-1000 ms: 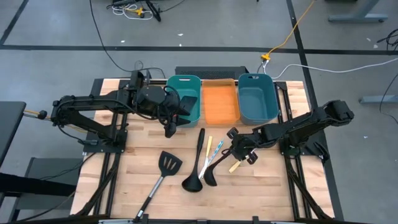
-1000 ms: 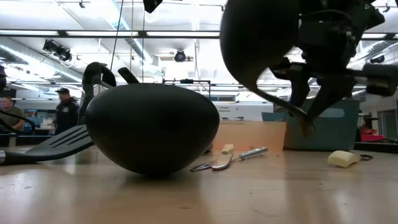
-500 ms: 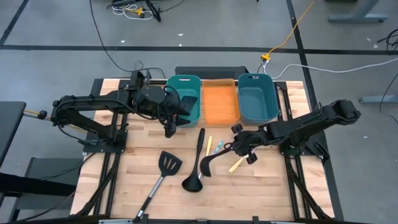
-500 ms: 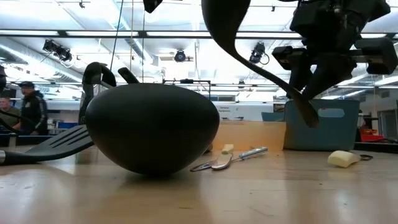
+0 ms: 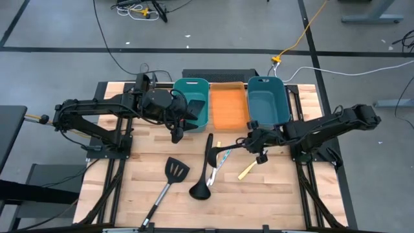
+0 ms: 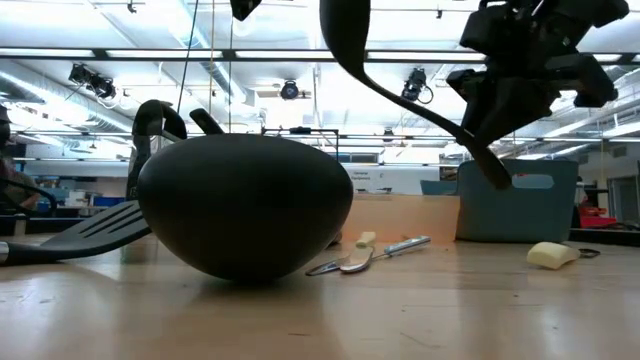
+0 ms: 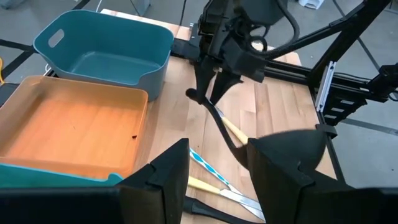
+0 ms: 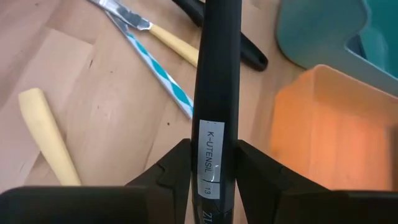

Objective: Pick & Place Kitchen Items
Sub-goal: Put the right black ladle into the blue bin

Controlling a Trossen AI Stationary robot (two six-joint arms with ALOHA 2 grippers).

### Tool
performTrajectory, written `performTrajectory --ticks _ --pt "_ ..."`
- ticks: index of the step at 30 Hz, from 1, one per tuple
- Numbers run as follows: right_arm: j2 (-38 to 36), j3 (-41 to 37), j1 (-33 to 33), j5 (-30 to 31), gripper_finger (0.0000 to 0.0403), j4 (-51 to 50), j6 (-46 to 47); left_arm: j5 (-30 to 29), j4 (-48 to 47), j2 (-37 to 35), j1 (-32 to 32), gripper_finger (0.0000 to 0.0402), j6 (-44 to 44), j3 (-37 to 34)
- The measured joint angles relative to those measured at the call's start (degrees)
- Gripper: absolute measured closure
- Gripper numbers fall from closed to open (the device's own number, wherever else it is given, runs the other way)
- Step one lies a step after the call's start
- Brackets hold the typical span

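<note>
My right gripper is shut on a black ladle that hangs over the middle of the table, its bowl toward the left. A second black ladle lies on the table on its bowl, and a black slotted spatula lies flat to its left. Thin teal, white and yellow sticks lie under the held ladle, and a short yellow stick lies nearer. My left gripper hovers open and empty beside the left teal bin. My right gripper pinches the ladle's handle between its two fingers, a little short of the free end, which sticks out below them. The fingers slant down from the table's right and lie across the handle. The ladle is lifted clear of the table.
Three bins stand in a row at the far edge: teal, orange and blue-teal. A dark item shows inside the left teal bin. Bare wood lies at the table's near right and near left.
My right gripper has risen and drawn toward the far edge, rolling its wrist, still shut on the ladle. The ladle has gone with it, higher above the table, its bowl moving toward the far edge over the sticks.
</note>
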Motion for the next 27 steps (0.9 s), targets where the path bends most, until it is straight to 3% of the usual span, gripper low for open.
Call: performTrajectory --ticks 27 --pt "-14.36 0.0 -3.92 2.53 0.0289 -3.24 -0.02 -0.02 0.02 0.0 0.0 0.0235 0.0 0.0"
